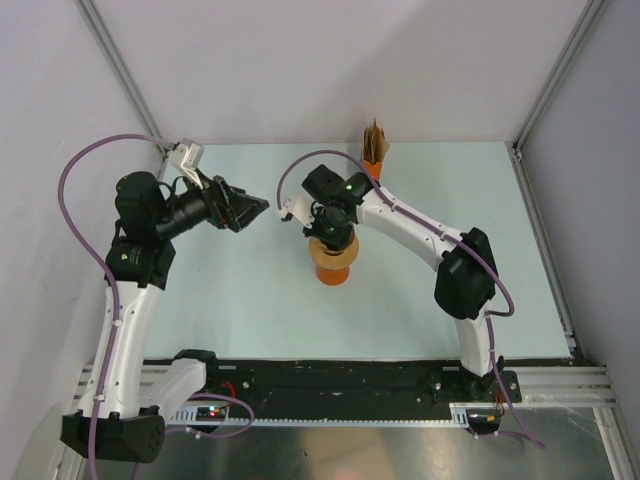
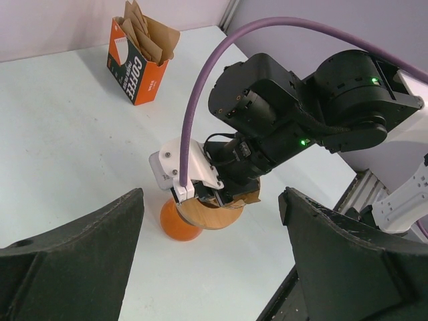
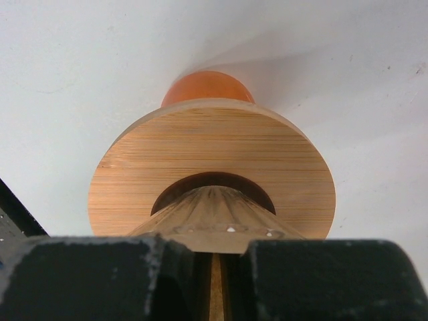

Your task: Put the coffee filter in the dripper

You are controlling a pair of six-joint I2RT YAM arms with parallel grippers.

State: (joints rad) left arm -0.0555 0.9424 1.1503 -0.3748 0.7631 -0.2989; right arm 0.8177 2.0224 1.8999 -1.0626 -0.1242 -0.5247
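Your right tool (image 3: 217, 257) pinches the filter (image 3: 215, 289) edge-on, its long axis running down between the fingers (image 3: 100, 281) to the dripper's (image 3: 214, 210) mouth. The dripper stands wide end up in the disc (image 3: 167, 167) atop the beaker (image 3: 207, 87), mid way across the table (image 1: 250, 300). Your left tool (image 1: 255, 213) hangs spread nearby, touching nothing.

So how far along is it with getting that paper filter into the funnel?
Done, it seems: one coffee filter is out of the orange box and pinched in the right jaws. In hand: those jaws hold it right at the dripper, which sits in the wooden disc. To do: releasing it so it sits inside. The left jaws hang open, empty.
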